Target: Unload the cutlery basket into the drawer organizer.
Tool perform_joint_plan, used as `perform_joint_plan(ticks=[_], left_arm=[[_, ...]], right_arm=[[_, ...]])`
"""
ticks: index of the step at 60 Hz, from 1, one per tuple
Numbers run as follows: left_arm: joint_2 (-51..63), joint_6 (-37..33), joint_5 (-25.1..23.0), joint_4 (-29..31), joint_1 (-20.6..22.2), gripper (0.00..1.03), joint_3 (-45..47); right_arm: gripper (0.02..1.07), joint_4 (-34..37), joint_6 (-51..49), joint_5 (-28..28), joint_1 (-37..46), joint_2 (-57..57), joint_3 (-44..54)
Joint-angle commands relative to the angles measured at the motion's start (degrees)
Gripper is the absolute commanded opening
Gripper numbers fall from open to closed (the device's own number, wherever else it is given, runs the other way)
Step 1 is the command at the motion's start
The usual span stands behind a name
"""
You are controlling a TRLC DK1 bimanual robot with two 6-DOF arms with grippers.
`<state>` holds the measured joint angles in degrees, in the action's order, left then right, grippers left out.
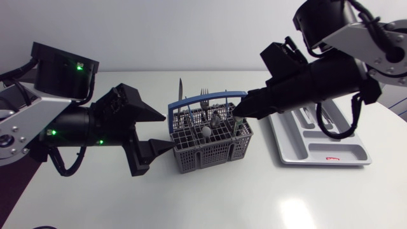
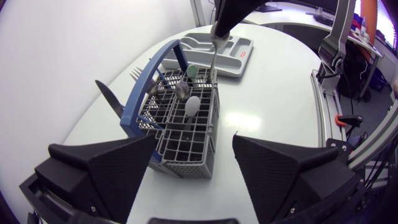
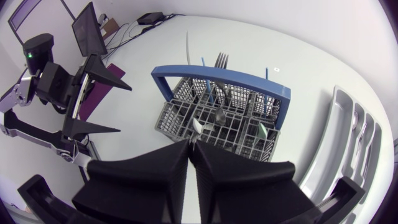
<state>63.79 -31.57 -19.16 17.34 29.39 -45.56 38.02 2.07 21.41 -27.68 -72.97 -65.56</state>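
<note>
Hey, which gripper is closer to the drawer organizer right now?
Right. The right gripper is over the end of the cutlery basket nearest the drawer organizer, shut on a utensil handle; the left gripper is open at the basket's far end.

The white table [image 1: 191, 203] has a rounded edge.

Both arms look basically the same: the left arm [image 1: 70, 124] and right arm [image 1: 331, 76] are chunky matte black tubes with silver-grey link plates [image 1: 375, 41] further back. Black cables [image 1: 63, 166] loop off them. Little green lights [image 1: 78, 65] glow on the left one. The left gripper [image 1: 166, 131] has broad black wedge fingers [image 2: 106, 168] with finely dimpled faces.
</note>
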Motion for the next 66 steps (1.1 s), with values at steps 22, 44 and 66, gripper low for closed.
perform_joint_plan(ticks=[22,44,66], left_arm=[[3.3,-2.2,1.8,-0.2,2.4,0.86,-2.3],[7.2,-6.8,6.3,3.0,6.7,0.88,-7.8],[9.7,-10.0,7.8,4.2,8.1,0.89,-9.7]], right_arm=[[0.15,9.5,-2.2,-2.2,9.1,11.6,-0.6],[0.16,5.5,-16.0,-1.8,31.5,12.9,9.9],[0.16,-7.6,-21.0,-8.6,40.1,8.1,20.4]])
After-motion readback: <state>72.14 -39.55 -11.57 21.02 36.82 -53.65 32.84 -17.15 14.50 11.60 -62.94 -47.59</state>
